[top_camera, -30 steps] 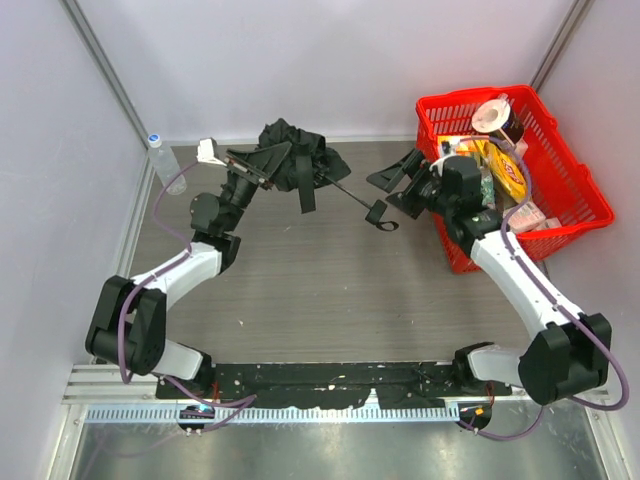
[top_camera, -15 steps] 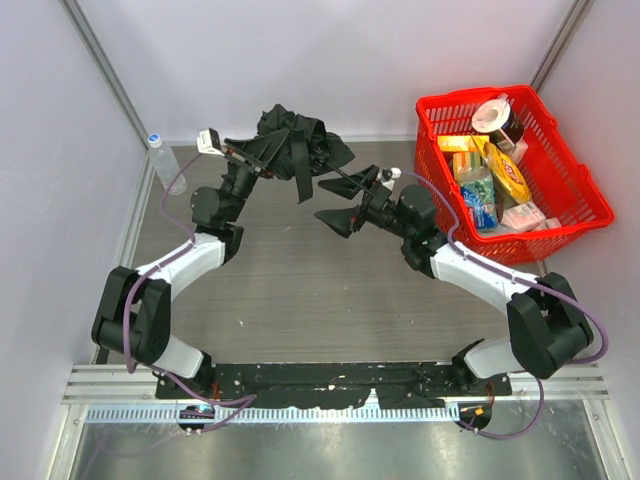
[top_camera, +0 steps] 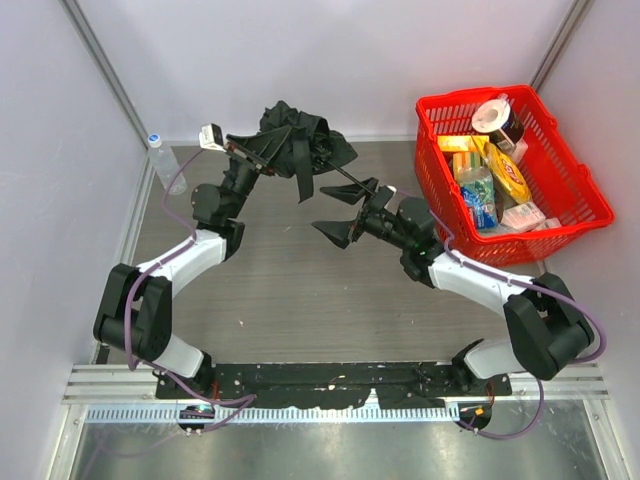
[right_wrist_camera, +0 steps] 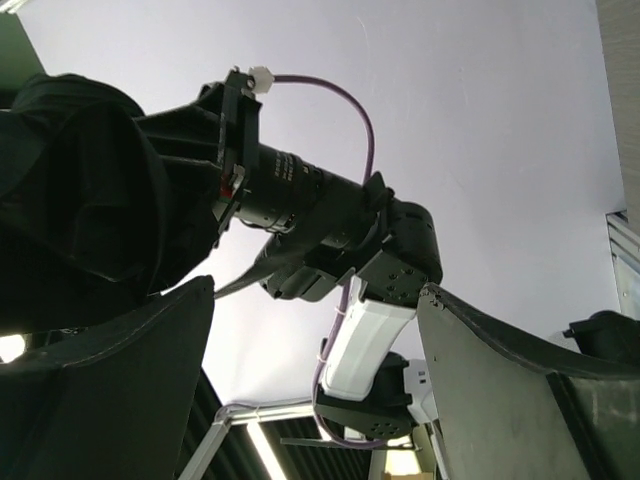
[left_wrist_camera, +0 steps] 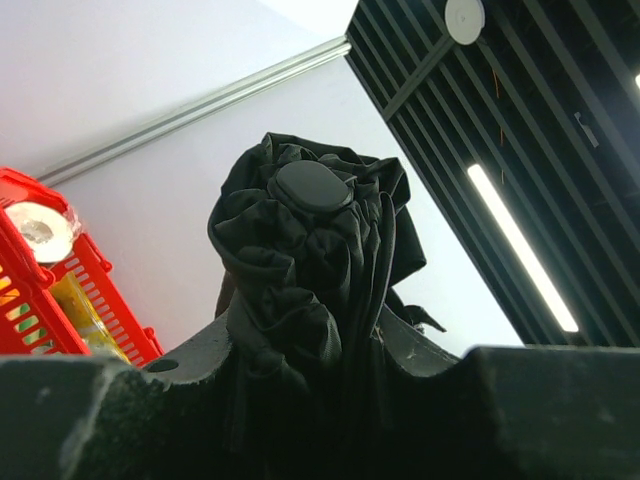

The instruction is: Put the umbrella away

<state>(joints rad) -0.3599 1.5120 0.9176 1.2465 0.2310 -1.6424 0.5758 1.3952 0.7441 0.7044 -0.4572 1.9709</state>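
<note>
The umbrella (top_camera: 292,143) is a crumpled black bundle held up off the table at the back centre, with my left gripper (top_camera: 262,152) shut on it. In the left wrist view its fabric (left_wrist_camera: 305,270) fills the gap between the jaws of my left gripper (left_wrist_camera: 330,345), the round cap on top. A thin shaft (top_camera: 340,176) slants down to the right from the bundle. My right gripper (top_camera: 346,212) hangs open just below the shaft's end, one finger close to it. From the right wrist, that gripper (right_wrist_camera: 315,290) frames the left arm, with the black fabric (right_wrist_camera: 80,200) at upper left.
A red basket (top_camera: 560,215) full of groceries stands at the back right, and also shows at the left edge of the left wrist view as the basket (left_wrist_camera: 40,290). A clear water bottle (top_camera: 160,160) stands against the left wall. Walls close in on three sides.
My right arm has swung left from the basket to just under the umbrella's shaft. The left gripper has lifted the bundle slightly toward the back wall.
</note>
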